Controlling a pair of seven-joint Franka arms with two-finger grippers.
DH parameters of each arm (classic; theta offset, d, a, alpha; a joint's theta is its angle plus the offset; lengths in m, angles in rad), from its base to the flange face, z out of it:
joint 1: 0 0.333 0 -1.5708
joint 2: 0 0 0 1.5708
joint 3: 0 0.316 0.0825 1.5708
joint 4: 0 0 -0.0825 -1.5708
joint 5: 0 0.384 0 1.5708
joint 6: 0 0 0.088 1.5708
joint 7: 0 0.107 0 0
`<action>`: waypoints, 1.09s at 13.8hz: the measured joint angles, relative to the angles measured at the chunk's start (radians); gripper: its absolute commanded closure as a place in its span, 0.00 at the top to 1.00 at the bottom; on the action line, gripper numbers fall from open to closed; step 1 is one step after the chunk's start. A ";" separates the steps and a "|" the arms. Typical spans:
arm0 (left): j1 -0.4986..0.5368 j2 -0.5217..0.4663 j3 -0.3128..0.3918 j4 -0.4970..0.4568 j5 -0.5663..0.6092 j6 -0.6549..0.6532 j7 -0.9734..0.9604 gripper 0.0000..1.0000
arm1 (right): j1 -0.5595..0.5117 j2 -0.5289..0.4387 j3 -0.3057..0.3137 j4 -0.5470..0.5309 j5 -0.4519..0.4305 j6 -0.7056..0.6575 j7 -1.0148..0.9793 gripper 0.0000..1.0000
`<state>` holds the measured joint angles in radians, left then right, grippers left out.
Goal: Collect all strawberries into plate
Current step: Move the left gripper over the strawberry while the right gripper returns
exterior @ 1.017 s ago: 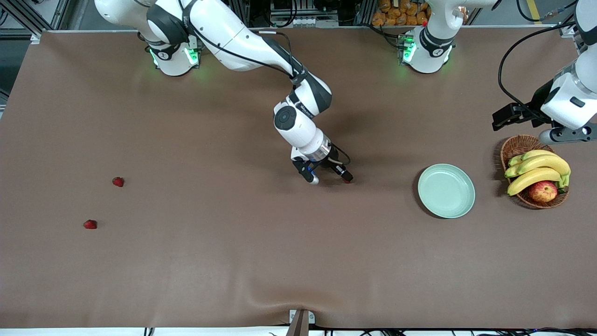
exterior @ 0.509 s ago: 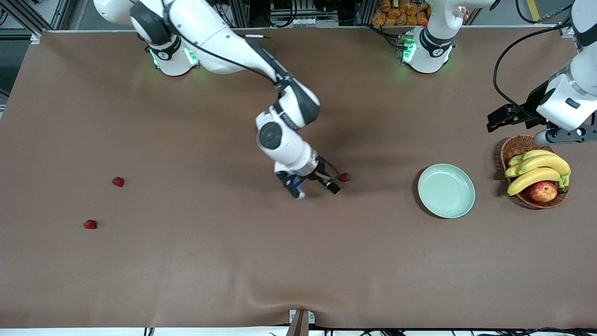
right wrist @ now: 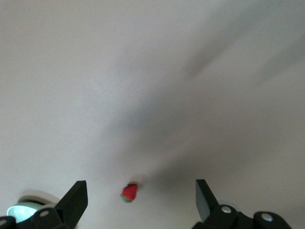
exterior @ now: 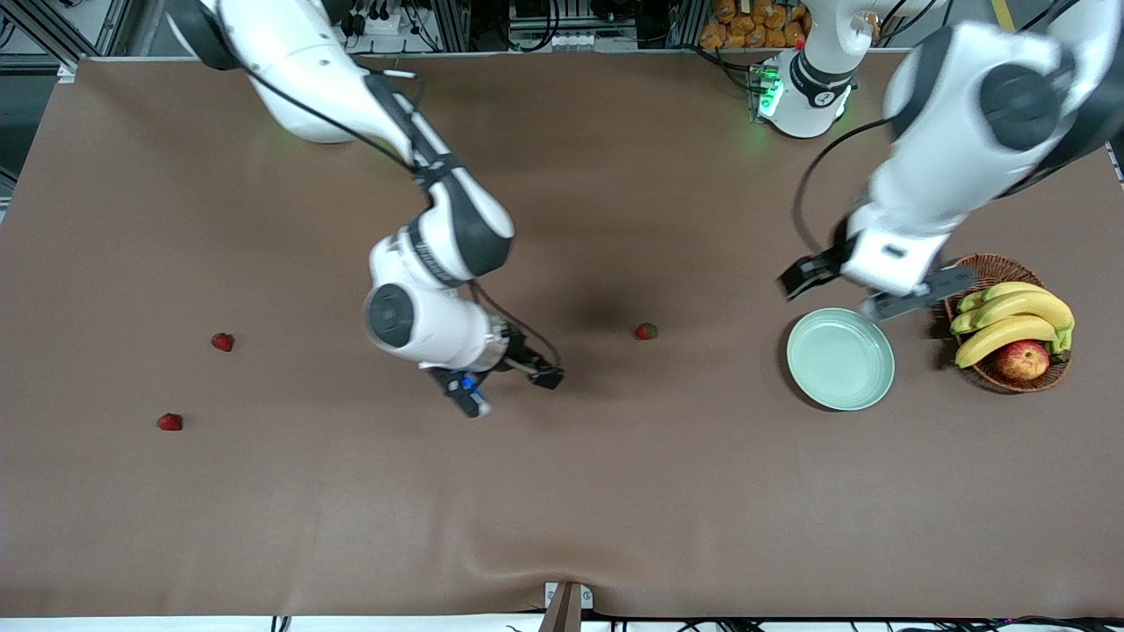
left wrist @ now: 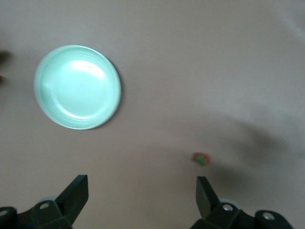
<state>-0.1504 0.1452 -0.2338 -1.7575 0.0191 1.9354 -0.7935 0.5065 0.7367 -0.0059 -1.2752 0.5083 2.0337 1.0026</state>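
Three strawberries lie on the brown table: one in the middle (exterior: 645, 331) and two near the right arm's end (exterior: 222, 341) (exterior: 169, 422). The mint-green plate (exterior: 840, 358) sits empty toward the left arm's end. My right gripper (exterior: 514, 395) is open and empty, well above bare table between the middle strawberry and the other two. Its wrist view shows that strawberry (right wrist: 129, 192) ahead of the open right gripper (right wrist: 140, 198). My left gripper (exterior: 850, 297) is open and empty above the plate's rim. Its wrist view shows the plate (left wrist: 77, 87), the middle strawberry (left wrist: 200, 159) and the open left gripper (left wrist: 141, 195).
A brown wicker basket (exterior: 973, 274) with bananas (exterior: 1010, 320) and a red-yellow apple (exterior: 1022, 359) stands beside the plate at the left arm's end. The plate's rim shows at the edge of the right wrist view (right wrist: 24, 207).
My right gripper has drawn away from the middle strawberry toward the right arm's end, leaving it on the table. My left arm has swung from over the basket to above the plate's rim.
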 measured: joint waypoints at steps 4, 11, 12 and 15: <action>-0.103 0.133 -0.024 0.001 0.176 0.066 -0.289 1.00 | -0.114 -0.056 -0.001 0.000 -0.001 -0.203 -0.152 1.00; -0.217 0.322 -0.024 0.001 0.243 0.188 -0.710 1.00 | -0.316 -0.229 -0.004 -0.115 -0.330 -0.370 -0.470 1.00; -0.227 0.348 -0.025 0.001 0.243 0.220 -0.748 1.00 | -0.335 -0.250 -0.005 -0.140 -0.357 -0.369 -0.522 1.00; -0.236 0.407 -0.024 0.001 0.245 0.299 -0.850 1.00 | -0.443 -0.282 -0.007 -0.208 -0.421 -0.340 -0.720 1.00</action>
<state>-0.3867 0.5518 -0.2582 -1.7570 0.2639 2.2342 -1.6439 0.0640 0.4548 -0.0133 -1.4837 0.0872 1.6938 0.2822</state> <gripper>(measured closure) 0.000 0.000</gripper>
